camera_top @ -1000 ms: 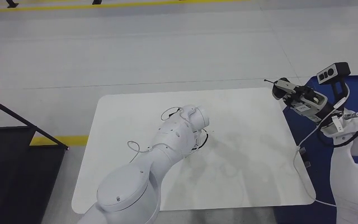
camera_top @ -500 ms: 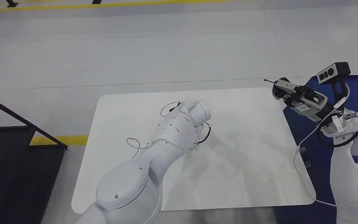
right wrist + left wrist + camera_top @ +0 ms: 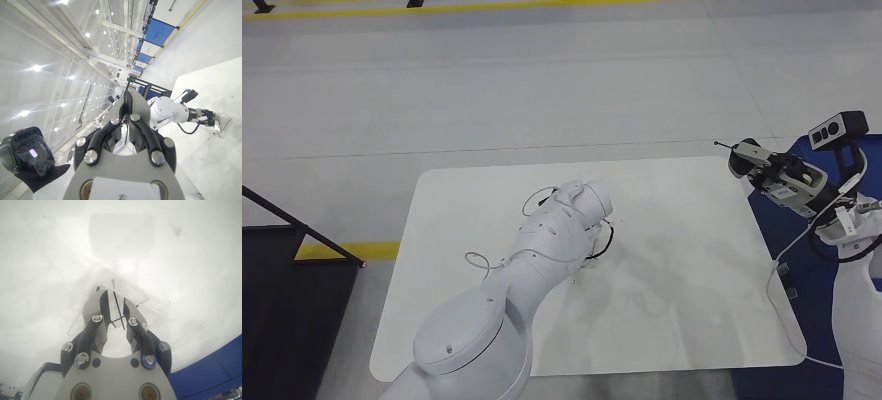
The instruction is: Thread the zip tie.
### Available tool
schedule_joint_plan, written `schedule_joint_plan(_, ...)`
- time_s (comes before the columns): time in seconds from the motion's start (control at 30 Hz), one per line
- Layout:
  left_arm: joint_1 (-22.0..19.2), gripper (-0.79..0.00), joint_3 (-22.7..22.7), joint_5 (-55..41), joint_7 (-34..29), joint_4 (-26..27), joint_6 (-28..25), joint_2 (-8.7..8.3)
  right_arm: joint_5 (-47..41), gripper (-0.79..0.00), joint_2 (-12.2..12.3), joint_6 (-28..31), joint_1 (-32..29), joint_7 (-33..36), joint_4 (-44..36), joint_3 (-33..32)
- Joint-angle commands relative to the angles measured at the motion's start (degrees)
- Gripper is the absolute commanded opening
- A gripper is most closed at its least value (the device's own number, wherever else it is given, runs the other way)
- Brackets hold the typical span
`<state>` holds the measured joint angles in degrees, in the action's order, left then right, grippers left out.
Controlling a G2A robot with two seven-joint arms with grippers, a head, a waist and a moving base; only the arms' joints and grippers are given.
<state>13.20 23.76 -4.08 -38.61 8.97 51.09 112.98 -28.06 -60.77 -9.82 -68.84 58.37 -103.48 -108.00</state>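
1. The zip tie (image 3: pixel 117 305) lies straight and unlooped on a clear sheet (image 3: pixel 145 311) mid-table, with a second tie (image 3: pixel 113 321) crossing it.
2. The left gripper (image 3: pixel 115 298) is above it, fingers slightly open, nothing pinched. The pickup is yet to come, I'd say.
3. The right gripper (image 3: pixel 127 94) hangs high by the right edge of the table (image 3: pixel 692 300), fingers pressed together. All the threading is left to do.
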Motion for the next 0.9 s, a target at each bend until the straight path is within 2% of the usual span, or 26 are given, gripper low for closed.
schedule_joint_plan(0.0,0.1,-0.637,0.4,-0.1,0.6,-0.1,-0.3,-0.06,0.0,-0.785,0.0,0.0,0.0,0.0,0.0,0.0)
schedule_joint_plan(0.27,0.8,-0.653,1.1,0.7,0.1,-0.7,-0.6,-0.34,0.0,-0.785,0.0,0.0,0.0,0.0,0.0,0.0)
schedule_joint_plan(0.67,1.4,-0.72,2.6,1.2,0.6,-0.4,-1.4,-0.78,0.0,-0.785,0.0,0.0,0.0,0.0,0.0,0.0)
schedule_joint_plan(0.77,1.4,-0.785,3.1,1.1,1.1,-0.1,-2.3,-0.89,0.0,-0.785,0.0,0.0,0.0,0.0,0.0,0.0)
schedule_joint_plan(0.87,1.5,-0.785,3.5,1.2,1.3,0.1,-2.6,-0.94,0.0,-0.785,0.0,0.0,0.0,0.0,0.0,0.0)
